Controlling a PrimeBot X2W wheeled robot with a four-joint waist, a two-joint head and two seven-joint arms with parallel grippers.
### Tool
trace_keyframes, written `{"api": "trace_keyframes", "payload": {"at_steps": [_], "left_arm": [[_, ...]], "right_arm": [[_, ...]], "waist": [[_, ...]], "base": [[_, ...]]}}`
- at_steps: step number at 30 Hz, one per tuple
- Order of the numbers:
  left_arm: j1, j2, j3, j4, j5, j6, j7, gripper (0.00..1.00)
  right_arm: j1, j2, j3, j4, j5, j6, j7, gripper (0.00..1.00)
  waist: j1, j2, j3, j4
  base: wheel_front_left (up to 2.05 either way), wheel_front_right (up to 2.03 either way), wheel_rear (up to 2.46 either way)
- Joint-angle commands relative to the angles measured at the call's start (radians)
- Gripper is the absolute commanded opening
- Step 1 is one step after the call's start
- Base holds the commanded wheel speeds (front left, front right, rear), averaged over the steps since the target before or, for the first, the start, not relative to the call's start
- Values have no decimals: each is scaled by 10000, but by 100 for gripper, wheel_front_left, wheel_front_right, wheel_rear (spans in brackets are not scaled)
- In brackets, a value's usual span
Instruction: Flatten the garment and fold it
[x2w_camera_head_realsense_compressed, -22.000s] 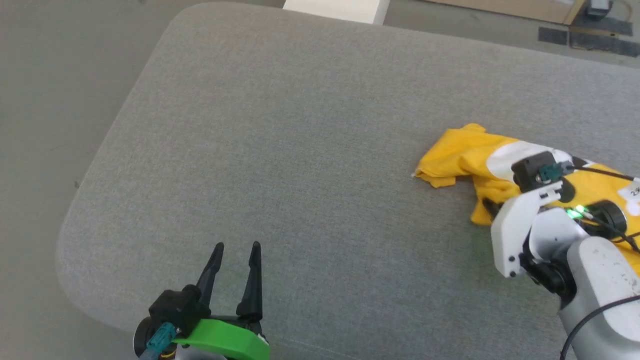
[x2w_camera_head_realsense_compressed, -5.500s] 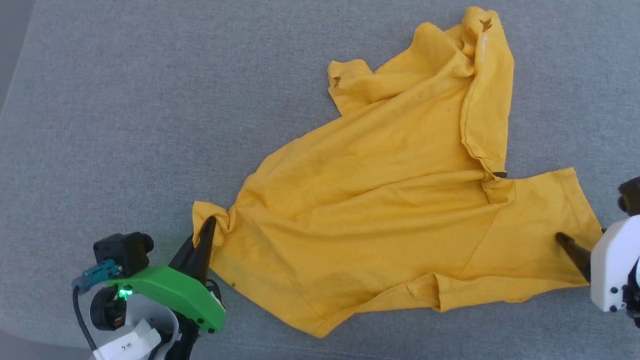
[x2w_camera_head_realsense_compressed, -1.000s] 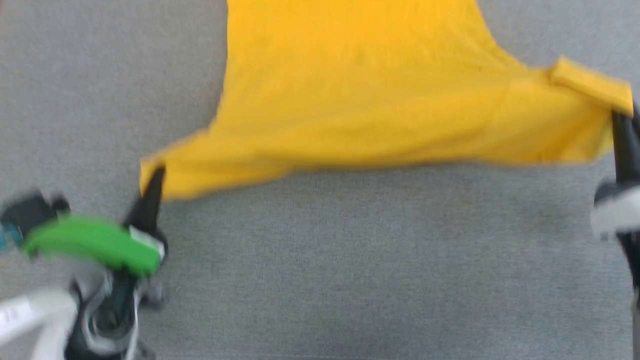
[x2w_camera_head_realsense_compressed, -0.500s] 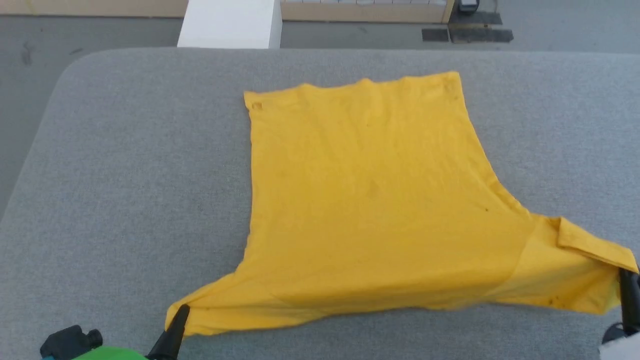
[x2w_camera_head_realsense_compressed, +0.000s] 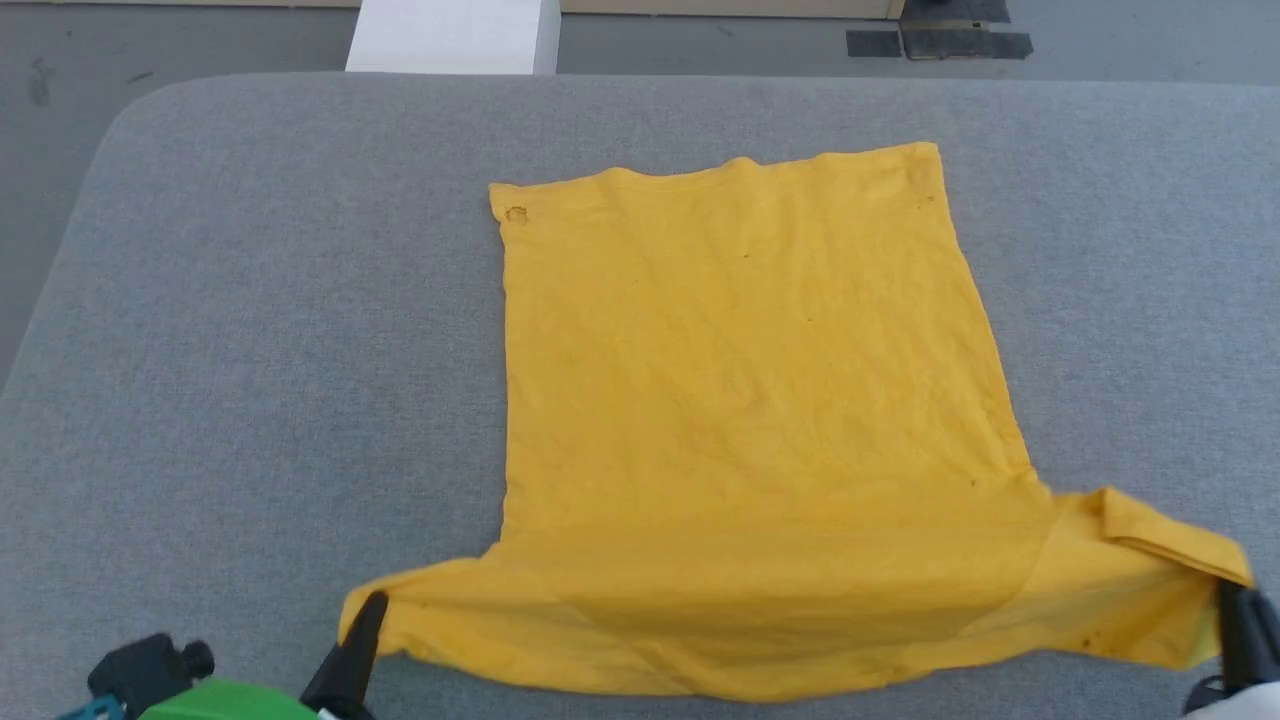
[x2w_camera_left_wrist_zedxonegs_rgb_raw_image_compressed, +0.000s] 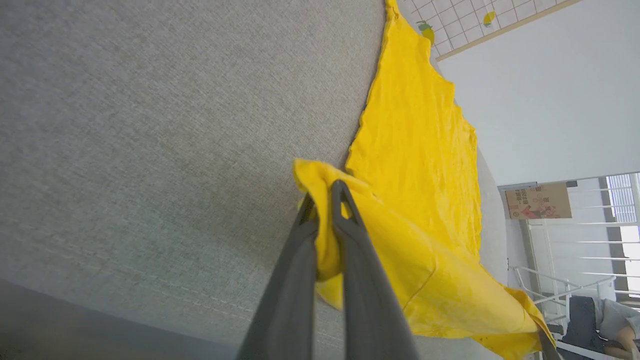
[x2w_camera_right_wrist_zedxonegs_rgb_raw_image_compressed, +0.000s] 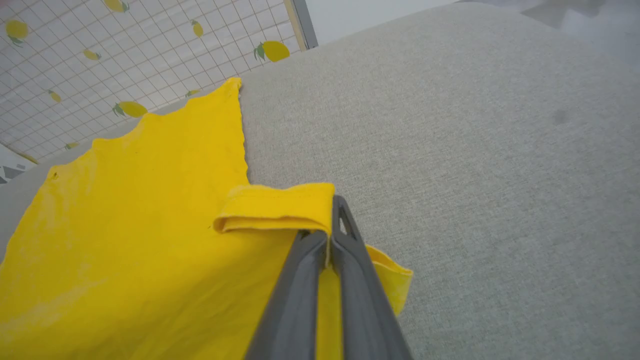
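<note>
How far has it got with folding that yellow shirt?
Done: the garment lies spread nearly flat, plain side up, on the grey padded surface. In hand: the left pincer and right pincer each grip a sleeve end, stretching the near edge. Left: the hem by the right pincer is turned over, and no fold is made yet.

Grey padded table (x2w_camera_head_realsense_compressed: 250, 300) w/ rounded corners, fabric-covered. Past its far edge: white box (x2w_camera_head_realsense_compressed: 450, 40) on the floor, black tape patches (x2w_camera_head_realsense_compressed: 940, 42) further right. Also beyond the table: lemon-print grid panel (x2w_camera_right_wrist_zedxonegs_rgb_raw_image_compressed: 100, 60), cardboard sign (x2w_camera_left_wrist_zedxonegs_rgb_raw_image_compressed: 538, 201), white railing (x2w_camera_left_wrist_zedxonegs_rgb_raw_image_compressed: 575, 250).
</note>
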Motion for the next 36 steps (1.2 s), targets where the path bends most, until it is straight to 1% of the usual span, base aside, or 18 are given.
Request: {"api": "trace_keyframes", "payload": {"at_steps": [1,4,9,12,15,16,17,18,19,21,24,29,31,33,36], "left_arm": [[-338,-20,-38,48,131,-73,-82,0],[-635,-67,-281,71,310,-126,-28,0],[-1047,-33,-659,-8,642,-99,150,0],[-1267,-34,-827,-82,754,-80,266,0],[-1387,-54,-914,-104,805,-79,313,0],[-1408,-61,-938,-107,821,-77,321,0],[-1416,-65,-952,-109,829,-76,324,0],[-1418,-68,-964,-116,841,-76,321,0],[-1413,-67,-973,-128,852,-80,316,0],[-1388,-59,-986,-176,880,-88,297,0],[-1379,-43,-1025,-321,962,-124,254,0],[-1525,-54,-1166,-526,1203,-193,171,0],[-1619,-71,-1244,-585,1301,-217,160,0],[-1723,-105,-1331,-633,1375,-243,164,0],[-1885,-159,-1466,-664,1464,-290,189,0]], "right_arm": [[-221,-2,133,196,-261,-15,70,0],[-563,-2,436,1006,-914,-15,399,0],[-1218,-97,630,2608,-1903,-15,1033,0],[-1626,-166,628,3485,-2212,-15,1210,0],[-1934,-200,606,4045,-2325,-15,1129,0],[-2016,-201,596,4209,-2327,-15,1136,5],[-2064,-195,556,4308,-2298,-15,1186,35],[-2097,-185,495,4369,-2246,-15,1289,74],[-2093,-180,484,4353,-2207,-15,1413,100],[-1990,-175,485,4078,-2030,-15,1844,100],[-1616,-263,424,2987,-1554,-15,2925,100],[-1173,-644,-248,-48,-1019,-15,4555,100],[-1430,-807,-569,-1068,-975,-15,5006,100],[-1991,-1086,-733,-1733,-1113,-15,5247,100],[-3139,-1532,-604,-1981,-1407,-15,5320,100]], "waist": [[1,0,39,26],[1,0,96,53],[1,0,220,222],[1,0,287,360],[1,0,323,450],[1,0,327,470],[1,0,327,480],[1,0,328,489],[1,0,328,495],[1,0,350,505],[1,0,427,527],[1,0,621,679],[1,0,722,773],[1,0,846,880],[1,0,1074,1042]], "base": [[0,0,0],[0,0,0],[0,0,0],[0,0,0],[0,0,0],[0,0,0],[0,0,0],[0,0,0],[0,0,0],[0,0,0],[0,0,0],[0,0,0],[0,0,0],[0,0,0],[0,0,0]]}}
